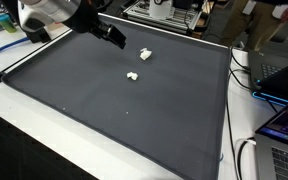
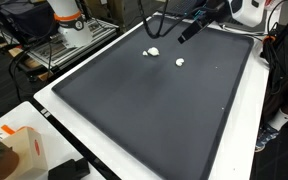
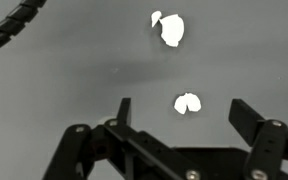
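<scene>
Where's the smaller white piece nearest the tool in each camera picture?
An exterior view: the smaller white piece lies upper-middle on the dark mat, just below the tool.
An exterior view: the piece, upper right of the mat, below the tool.
Wrist view: low centre, between the open jaws.
Shared landmark: the larger white piece beside it.

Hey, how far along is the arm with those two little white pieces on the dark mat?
Done: nothing visible. The nearer white piece and the farther white piece both lie loose on the mat. In hand: the gripper hovers open, with the nearer piece framed between its fingers in the wrist view, untouched. Left: probably closing on a piece and lifting it.
</scene>
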Controlling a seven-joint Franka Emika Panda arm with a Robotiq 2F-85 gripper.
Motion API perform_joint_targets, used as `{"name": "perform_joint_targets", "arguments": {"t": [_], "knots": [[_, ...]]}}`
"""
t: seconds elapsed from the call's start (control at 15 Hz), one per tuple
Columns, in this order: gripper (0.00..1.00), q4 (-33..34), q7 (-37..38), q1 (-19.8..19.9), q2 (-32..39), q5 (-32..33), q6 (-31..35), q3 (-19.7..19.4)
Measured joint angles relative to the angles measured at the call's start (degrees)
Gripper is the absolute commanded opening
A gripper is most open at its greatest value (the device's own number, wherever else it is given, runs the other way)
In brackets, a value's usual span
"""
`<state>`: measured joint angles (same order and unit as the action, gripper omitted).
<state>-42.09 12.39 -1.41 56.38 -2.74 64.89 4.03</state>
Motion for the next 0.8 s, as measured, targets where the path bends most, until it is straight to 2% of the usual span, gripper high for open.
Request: {"name": "perform_joint_targets", "arguments": {"t": [0.2,0.8], "knots": [[1.0,0.0,-0.2,0.0,0.3,0.0,-2.1,0.0],[1.0,0.0,-0.2,0.1,0.6,0.2,-2.9,-0.2]]}}
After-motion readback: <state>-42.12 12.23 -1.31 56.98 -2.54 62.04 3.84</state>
